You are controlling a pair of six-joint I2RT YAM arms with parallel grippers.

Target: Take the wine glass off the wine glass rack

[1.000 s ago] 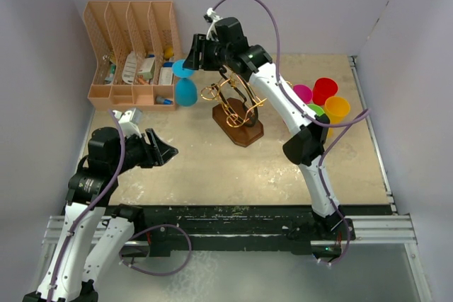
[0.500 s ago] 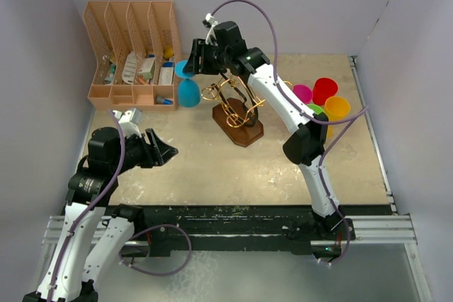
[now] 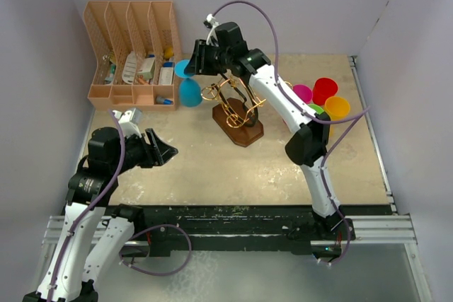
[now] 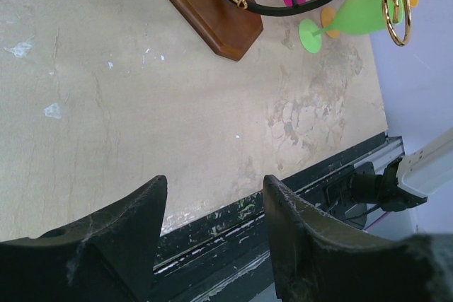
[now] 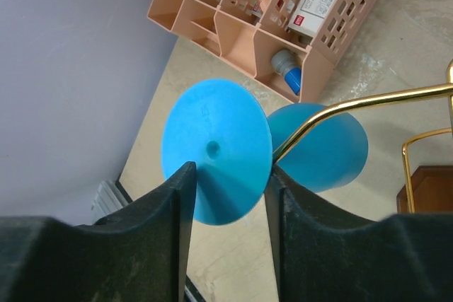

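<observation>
Since the earlier frame, only a slight creep of the right gripper [image 3: 190, 64] downward onto the blue wine glass [image 3: 188, 92], with the jaws drawn in a little; nothing else visibly shifted. Hung upside down from the leftmost gold scroll arm [image 5: 354, 107] of the wine glass rack [image 3: 233, 100], foot uppermost and bowl below, not yet off it. Close to the right of the tan desk organiser [image 3: 131, 47], to the left of the rack's dark wooden base [image 3: 241, 131]. In the wrist view, foot disc face-on to the camera, so the long axis running roughly away along the line of the fingers, bowl beyond and to the right, wire arm crossing between foot and bowl. Black fingers [image 5: 177, 203] set either side of the foot's lower rim, a clear gap between them; contact with the rim not possible to tell, so no saying whether gripped. Probably a matter of closing on the foot and then drawing the glass out along the wire, away from the rack, with little room before the organiser. Left gripper [image 4: 212, 231] well apart, well above the bare table [image 4: 141, 104], jaws spread and holding nothing. Plainly the right arm nearer. Other coloured glasses [image 3: 322, 97] grouped at the far right.
</observation>
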